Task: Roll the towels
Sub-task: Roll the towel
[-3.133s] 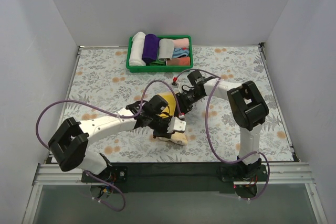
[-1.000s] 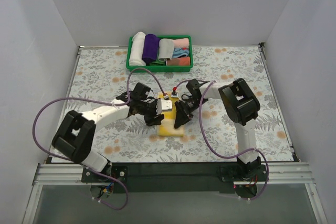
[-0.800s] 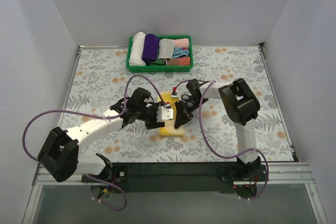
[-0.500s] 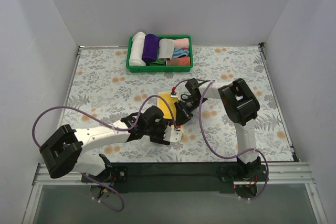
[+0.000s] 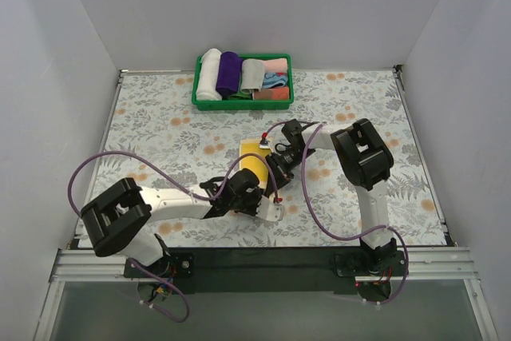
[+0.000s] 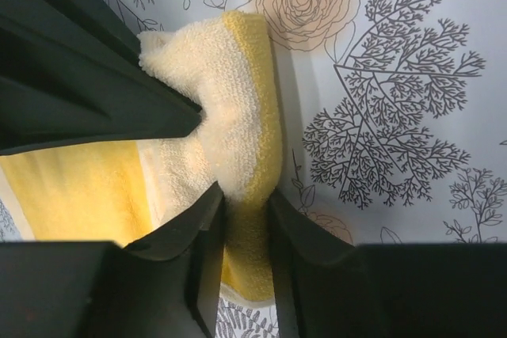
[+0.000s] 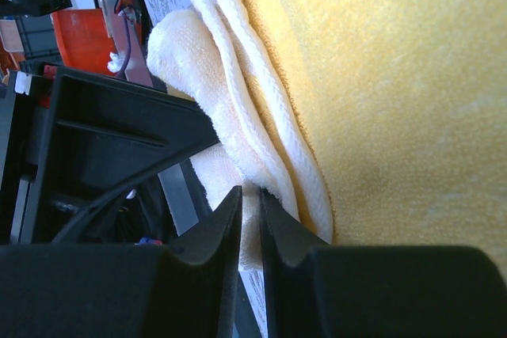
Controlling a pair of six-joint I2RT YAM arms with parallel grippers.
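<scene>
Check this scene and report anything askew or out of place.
The yellow towel has one end bunched into uneven folds where the left gripper and right gripper both pinch it, so it is not a tidy roll. The rest of it lies flat. Nothing else stands out.

Basket [image 5: 243, 105]: green plastic, at the table's far edge
White roll [image 5: 209, 74]: at the basket's left end
Purple roll [image 5: 229, 73]: touching the white roll's right side
Pink cloth [image 5: 276, 65]: folded, in the basket's far right corner
Blue cloth [image 5: 275, 81]: just nearer than the pink one
Table cover [image 5: 152, 125]: pale, grey leaves and orange roses
</scene>
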